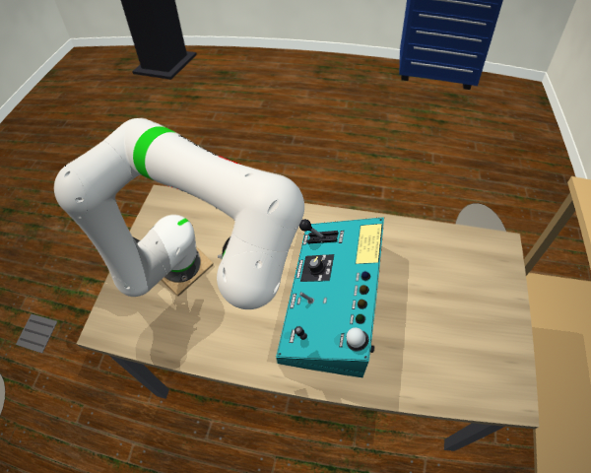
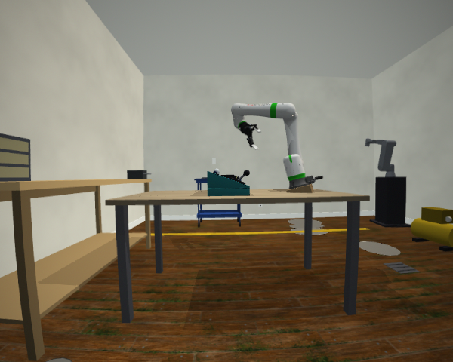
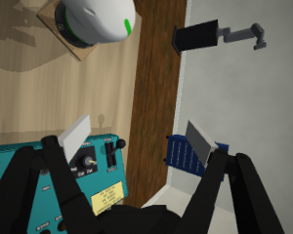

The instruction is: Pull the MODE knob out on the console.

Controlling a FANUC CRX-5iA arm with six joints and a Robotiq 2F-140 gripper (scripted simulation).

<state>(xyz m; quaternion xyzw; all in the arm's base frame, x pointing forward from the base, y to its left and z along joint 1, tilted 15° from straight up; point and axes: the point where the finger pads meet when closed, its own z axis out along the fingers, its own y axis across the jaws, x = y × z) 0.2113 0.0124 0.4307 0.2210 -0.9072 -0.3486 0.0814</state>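
1. Check the gripper [image 2: 253,136]. Its fingers stand spread wide with nothing between them, and it hangs high above the table [image 2: 336,197], well apart from the console.
2. Locate the teal console [image 1: 317,325] at mid-table, right of the arm's base in the top view. Its sloped panel faces up.
3. Find the MODE knob [image 1: 315,264]: a small black knob on a black plate, below the black lever [image 1: 309,230] and above the small toggle [image 1: 300,332]. In the wrist view it lies just beside the left finger pad [image 3: 74,134].
4. Expect a small, rigid, possibly slick knob. Take it by its sides, close to the cap, and pull along its stem.
5. Expect the console to be light on its feet; a hard pull may lift or slide it.
6. Do not rely on lettering. The yellow label [image 1: 367,244] and the panel legends are too small to read.
7. Keep clear of the white ball knob [image 1: 356,337].
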